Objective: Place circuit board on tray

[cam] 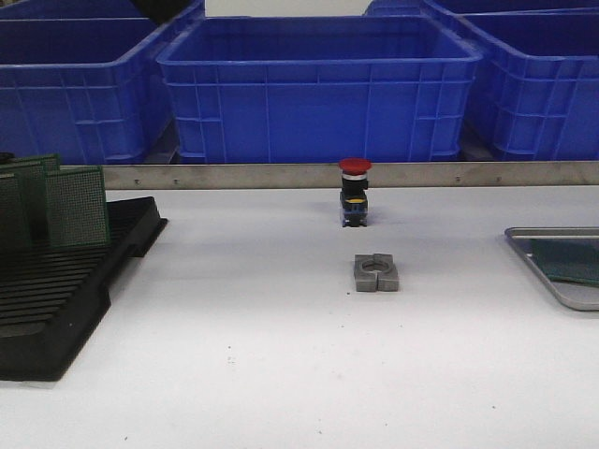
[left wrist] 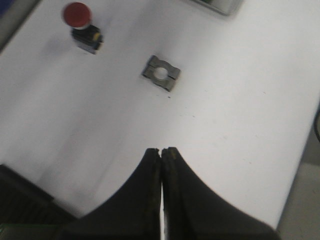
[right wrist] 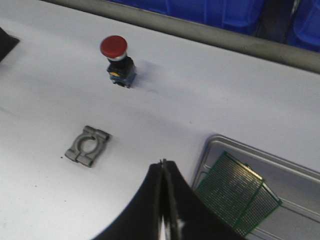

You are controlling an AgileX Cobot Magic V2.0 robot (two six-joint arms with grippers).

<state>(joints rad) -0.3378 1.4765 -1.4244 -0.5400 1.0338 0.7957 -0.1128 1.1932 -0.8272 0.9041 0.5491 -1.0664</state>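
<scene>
Jaws of both arms pressed together, empty, poised above the white table (cam: 281, 355), between the rack and the tray (right wrist: 300, 185).

A red-capped push button (cam: 355, 192) stands mid-table with a grey metal clamp (cam: 376, 272) lying just in front, a black rack (cam: 56, 290) at left, blue bins (cam: 318, 84) lined behind.

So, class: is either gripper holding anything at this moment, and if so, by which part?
Nothing is held. The left gripper and right gripper are both shut with nothing between the fingers. Green circuit boards already lie in the tray.
</scene>
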